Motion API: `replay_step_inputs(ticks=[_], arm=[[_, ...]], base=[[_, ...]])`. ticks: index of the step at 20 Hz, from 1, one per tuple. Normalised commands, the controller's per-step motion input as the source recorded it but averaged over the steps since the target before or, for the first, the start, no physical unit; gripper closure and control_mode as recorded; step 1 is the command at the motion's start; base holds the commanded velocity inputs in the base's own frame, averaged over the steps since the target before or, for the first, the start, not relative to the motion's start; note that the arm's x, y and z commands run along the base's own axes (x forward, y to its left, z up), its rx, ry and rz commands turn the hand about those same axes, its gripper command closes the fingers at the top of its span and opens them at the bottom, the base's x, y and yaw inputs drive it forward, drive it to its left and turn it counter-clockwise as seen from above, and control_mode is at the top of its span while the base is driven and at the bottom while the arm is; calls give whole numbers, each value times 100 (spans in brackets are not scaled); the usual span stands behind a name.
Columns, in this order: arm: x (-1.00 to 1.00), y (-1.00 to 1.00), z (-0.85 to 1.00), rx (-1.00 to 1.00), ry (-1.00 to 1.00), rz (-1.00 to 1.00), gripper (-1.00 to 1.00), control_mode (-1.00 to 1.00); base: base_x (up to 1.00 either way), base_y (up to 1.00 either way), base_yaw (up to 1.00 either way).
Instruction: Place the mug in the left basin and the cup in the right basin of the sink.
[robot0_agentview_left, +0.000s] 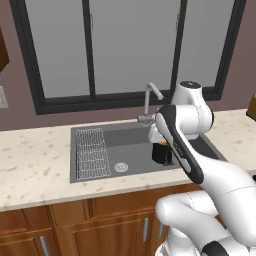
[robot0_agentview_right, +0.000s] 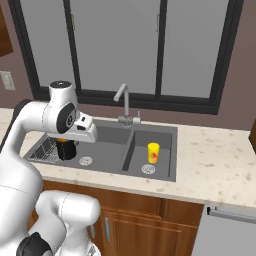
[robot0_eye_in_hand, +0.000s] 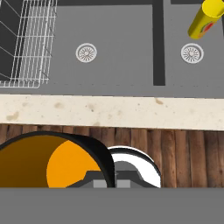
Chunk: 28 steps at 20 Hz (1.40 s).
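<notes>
We are seeing, nearest to the hand camera, the small black cylindrical mug with an orange-yellow inside (robot0_eye_in_hand: 61, 164), its open mouth facing that camera and its axis running along the fingers. From the base cameras the mug (robot0_agentview_right: 65, 149) is hanging upright, long axis vertical, just under the white hand. The two-finger gripper (robot0_eye_in_hand: 109, 177) is clamped tight on the mug's rim, one fingertip (robot0_eye_in_hand: 94, 178) showing inside the wall. The handle is not something we can make out.

The white arm is rising from the base, bending at its elbow and reaching forward, with the hand pointing straight down short of the wider dark grey basin with the wire grid rack (robot0_agentview_right: 102, 150). The mug is not touching the floor of that basin.

Beyond the speckled beige stone counter (robot0_eye_in_hand: 109, 111), the dark grey double-basin sink (robot0_agentview_left: 75, 155) is lying open. In the narrower dark grey basin (robot0_agentview_right: 167, 150), the small bright yellow cup with a reddish-orange mark (robot0_agentview_right: 153, 152) is standing upright, near the round steel drain (robot0_agentview_right: 148, 169). Farthest back, the slim silver faucet (robot0_agentview_right: 123, 102) is standing behind the divider.
</notes>
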Motion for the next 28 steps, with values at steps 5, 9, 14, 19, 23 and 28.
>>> replay_step_inputs(ticks=[5,9,14,19,23,28], arm=[[0,0,0,0,0,0,100,100],[0,0,0,0,0,0,100,100],[0,0,0,0,0,0,100,100],[0,0,0,0,0,0,100,100],[0,0,0,0,0,0,100,100],[0,0,0,0,0,0,100,100]], base=[[20,-21,0],[27,0,0],[32,2,0],[34,6,-1],[33,10,-2],[36,9,-3]])
